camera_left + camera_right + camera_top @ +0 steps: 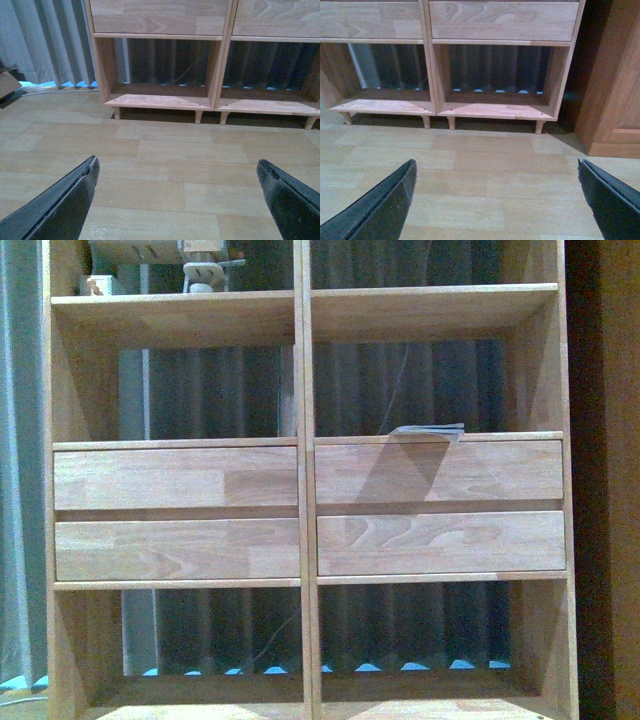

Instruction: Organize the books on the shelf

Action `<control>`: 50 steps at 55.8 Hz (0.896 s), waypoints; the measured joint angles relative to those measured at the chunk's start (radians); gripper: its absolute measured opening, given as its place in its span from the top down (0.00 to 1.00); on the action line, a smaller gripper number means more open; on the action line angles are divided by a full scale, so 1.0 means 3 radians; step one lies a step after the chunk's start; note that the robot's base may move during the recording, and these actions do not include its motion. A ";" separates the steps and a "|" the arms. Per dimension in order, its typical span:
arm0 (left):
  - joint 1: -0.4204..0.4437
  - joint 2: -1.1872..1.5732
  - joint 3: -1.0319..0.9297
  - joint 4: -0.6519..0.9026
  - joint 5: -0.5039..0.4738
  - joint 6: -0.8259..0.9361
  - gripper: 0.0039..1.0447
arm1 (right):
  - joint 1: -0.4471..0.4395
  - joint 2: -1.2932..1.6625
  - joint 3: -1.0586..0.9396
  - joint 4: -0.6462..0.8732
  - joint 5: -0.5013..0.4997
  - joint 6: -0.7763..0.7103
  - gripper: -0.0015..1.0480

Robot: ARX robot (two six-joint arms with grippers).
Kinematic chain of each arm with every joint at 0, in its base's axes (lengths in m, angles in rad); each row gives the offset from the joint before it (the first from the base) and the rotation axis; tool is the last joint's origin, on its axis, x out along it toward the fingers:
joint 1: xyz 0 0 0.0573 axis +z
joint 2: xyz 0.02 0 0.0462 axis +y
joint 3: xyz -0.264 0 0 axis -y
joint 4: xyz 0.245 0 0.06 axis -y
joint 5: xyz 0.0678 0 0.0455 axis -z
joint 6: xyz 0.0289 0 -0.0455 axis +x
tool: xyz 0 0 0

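Note:
The light-wood shelf point(305, 440) fills the front view, with two columns, four drawer fronts and open compartments. A slim book with a pale teal edge point(430, 429) lies flat in the right middle compartment, just above the upper right drawer, with its edge at the board's front. The white paperback is out of view. My left gripper point(177, 200) is open and empty, low over the floor in front of the shelf's left bottom compartment point(160, 75). My right gripper point(495, 200) is open and empty, over the floor before the right bottom compartment point(497, 80). Neither arm shows in the front view.
Small wooden objects point(200, 265) stand in the shelf's top left compartment. Darker wooden furniture point(615, 90) stands right of the shelf. Grey curtains point(45, 40) hang to its left and behind it. A cardboard corner point(7, 82) lies at the far left. The wood floor point(160, 150) stretches before the peg legs.

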 joint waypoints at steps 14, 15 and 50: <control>0.0000 0.0000 0.0000 0.0000 0.0000 0.0000 0.07 | 0.0000 0.0000 0.0000 0.0000 0.0000 0.0000 0.07; 0.0000 0.0000 0.0000 0.0000 0.0001 0.0001 0.07 | 0.0000 0.0000 0.0000 0.0000 0.0000 0.0000 0.07; 0.0000 0.0000 0.0000 0.0000 0.0000 0.0000 0.07 | 0.0000 0.0000 0.0000 0.0000 0.0000 0.0000 0.07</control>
